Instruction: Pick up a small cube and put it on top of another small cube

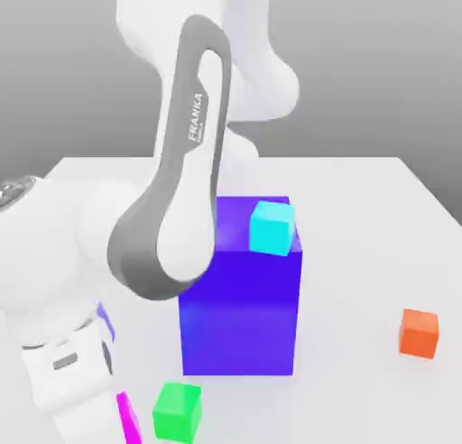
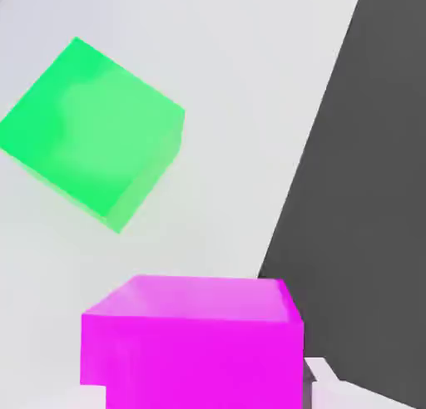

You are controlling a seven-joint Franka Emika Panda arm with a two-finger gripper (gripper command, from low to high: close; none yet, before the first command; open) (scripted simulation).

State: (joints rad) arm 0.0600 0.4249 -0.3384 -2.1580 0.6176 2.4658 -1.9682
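Carrying the magenta cube (image 2: 191, 341) pinched in its hand (image 1: 122, 415), the arm is nearing the green cube (image 1: 177, 412) low on the counter (image 1: 361, 208), and should be centring squarely above it before lowering gently and releasing.

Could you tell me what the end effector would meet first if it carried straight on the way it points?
Probably bare table: it grips the magenta cube, and the green cube lies off to one side rather than straight ahead, though depth is unclear.
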